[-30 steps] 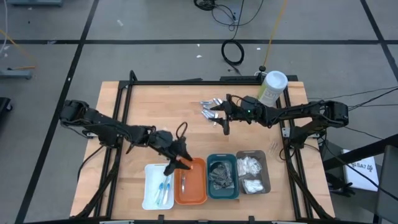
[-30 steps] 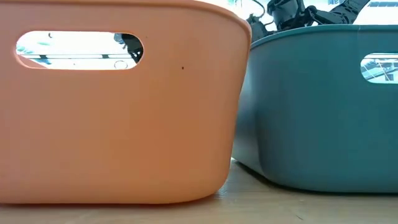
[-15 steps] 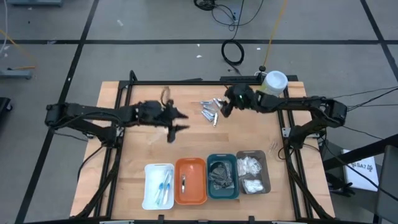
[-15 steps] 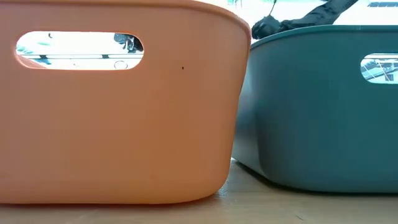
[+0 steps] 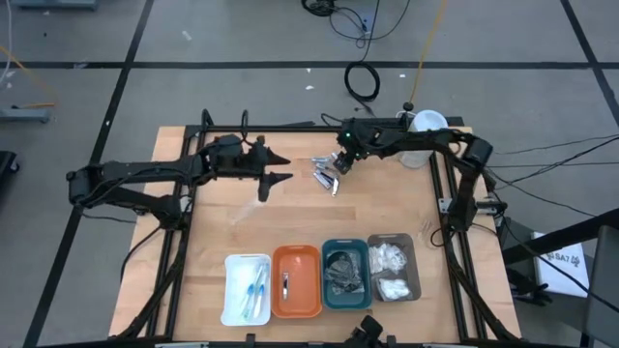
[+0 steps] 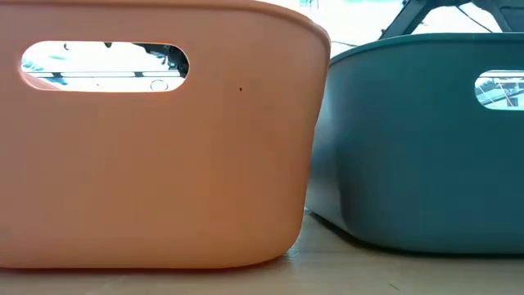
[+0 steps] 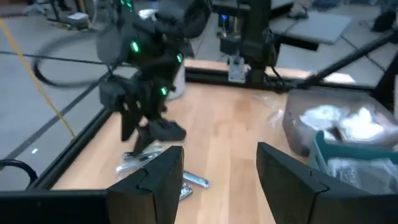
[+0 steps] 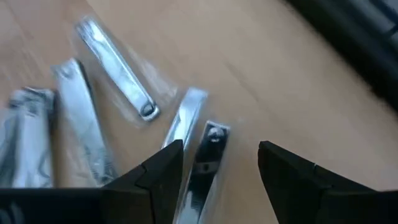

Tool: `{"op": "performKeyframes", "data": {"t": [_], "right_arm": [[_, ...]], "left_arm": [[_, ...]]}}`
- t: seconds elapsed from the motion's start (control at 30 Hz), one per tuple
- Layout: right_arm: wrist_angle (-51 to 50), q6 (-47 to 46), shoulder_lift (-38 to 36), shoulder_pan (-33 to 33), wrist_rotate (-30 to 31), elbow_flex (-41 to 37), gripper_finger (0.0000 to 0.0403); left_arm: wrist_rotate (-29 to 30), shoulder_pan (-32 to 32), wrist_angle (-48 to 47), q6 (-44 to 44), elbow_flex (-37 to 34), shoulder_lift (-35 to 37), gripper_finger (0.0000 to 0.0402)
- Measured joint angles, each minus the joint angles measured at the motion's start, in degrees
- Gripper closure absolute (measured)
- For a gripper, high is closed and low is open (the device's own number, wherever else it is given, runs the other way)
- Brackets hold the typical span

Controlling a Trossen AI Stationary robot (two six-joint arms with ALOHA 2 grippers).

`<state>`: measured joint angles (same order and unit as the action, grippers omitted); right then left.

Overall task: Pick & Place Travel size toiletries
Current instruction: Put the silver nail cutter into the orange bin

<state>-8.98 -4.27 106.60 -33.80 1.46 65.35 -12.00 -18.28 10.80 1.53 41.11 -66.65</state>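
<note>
Beside the clippers [image 5: 326, 172], at the far middle of the table [image 5: 387, 208], we see the right gripper [image 5: 340, 162] low over the pile. Half a second ago it was a little farther right, nearer the canister [image 5: 423, 130]; now it has closed in on the pile's right edge. The left gripper [image 5: 271, 167] has moved a long way toward the far edge, and now sits left of the clippers, well apart from them. A second ago it was down over the orange tray [image 5: 296, 281], where one clipper [image 5: 285, 282] lies.

In the right wrist view we count about five clippers [image 8: 115, 79], flat on the wood in clear wrap, fanned at differing angles; two lie side by side with round ends just ahead of the open fingers [image 8: 148, 178], which grip nothing. In the high view the pile's long axes run mostly from near-right to far-left.

Only the left wrist view shows the right gripper [image 7: 142, 127] from the side, tips just above the clippers [image 7: 149, 163], with the grey tray [image 7: 292, 124] of white pads off to one side; its own fingers [image 7: 160, 180] stand wide and empty. The low view gives us only the walls of the orange tray [image 6: 155, 164] and the teal tray [image 6: 417, 147]. The high view alone shows the white tray [image 5: 232, 285] with sticks [image 5: 255, 292].
</note>
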Motion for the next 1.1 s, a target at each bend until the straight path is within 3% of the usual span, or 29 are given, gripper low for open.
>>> {"op": "performKeyframes", "data": {"t": [0.33,0.53,0.77,1.0,1.1], "right_arm": [[-2.1,-1.0,2.7,-0.4,0.3,0.8,0.0222],[-8.7,-1.1,2.5,-0.5,3.3,0.8,0.0253],[-9.8,-0.8,2.4,-0.6,2.7,0.8,0.0287],[-11.1,1.4,2.4,-0.7,0.0,0.8,0.0353],[-11.3,2.6,1.9,-0.5,0.1,0.7,0.0354]], "left_arm": [[1.4,-1.8,3.9,-4.0,-4.0,-0.1,0.0201],[4.2,-1.8,2.4,-5.3,-4.0,-0.2,0.0201],[5.0,-1.8,2.2,-5.4,-4.0,-0.2,0.0201],[5.1,-1.8,0.7,-6.1,-4.0,-0.2,0.0201],[5.1,-1.7,0.8,-6.7,-4.0,-0.2,0.0201]]}}
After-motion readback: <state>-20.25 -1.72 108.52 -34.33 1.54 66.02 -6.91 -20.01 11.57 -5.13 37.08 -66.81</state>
